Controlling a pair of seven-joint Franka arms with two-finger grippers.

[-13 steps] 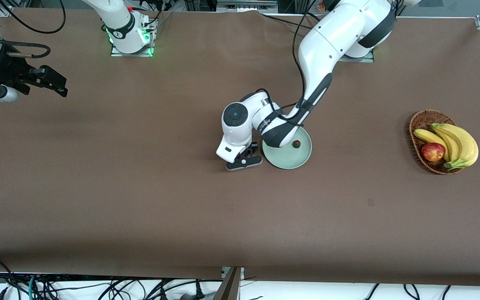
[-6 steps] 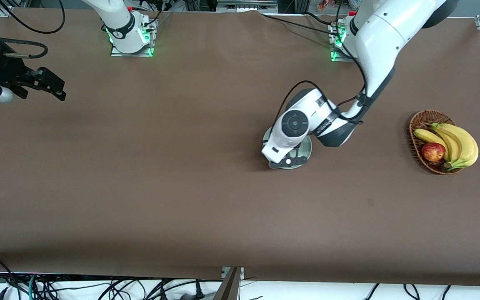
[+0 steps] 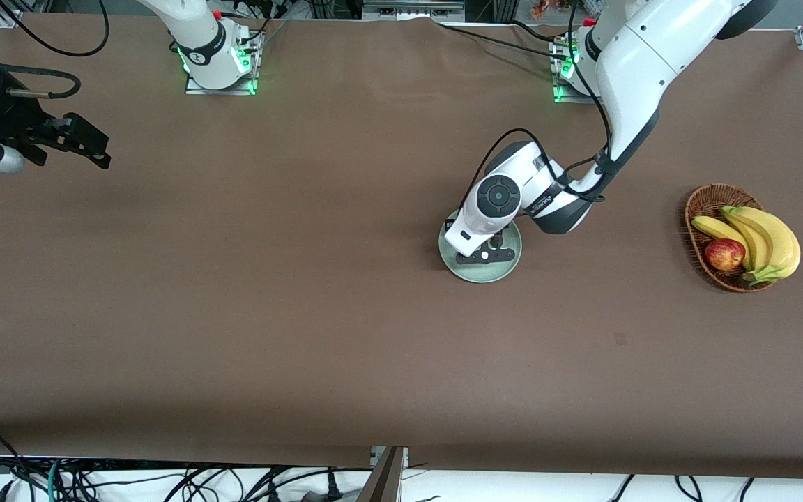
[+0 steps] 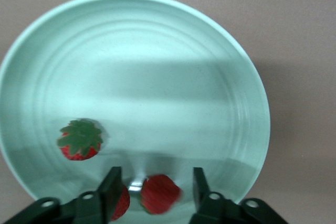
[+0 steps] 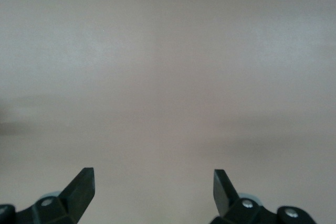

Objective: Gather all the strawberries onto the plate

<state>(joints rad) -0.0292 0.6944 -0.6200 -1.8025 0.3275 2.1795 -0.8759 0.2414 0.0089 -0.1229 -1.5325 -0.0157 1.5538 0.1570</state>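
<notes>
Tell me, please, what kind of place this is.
Most likely a robot lab. Two white arms are bolted along one edge of a table under plain brown cover, loose cables lie at its near edge, and only props are out: a plate and a fruit basket.

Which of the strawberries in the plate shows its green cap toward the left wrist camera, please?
The strawberry lying apart from the left claw; its leafy cap faces up. The other two berries sit by the claw, showing only red.
</notes>
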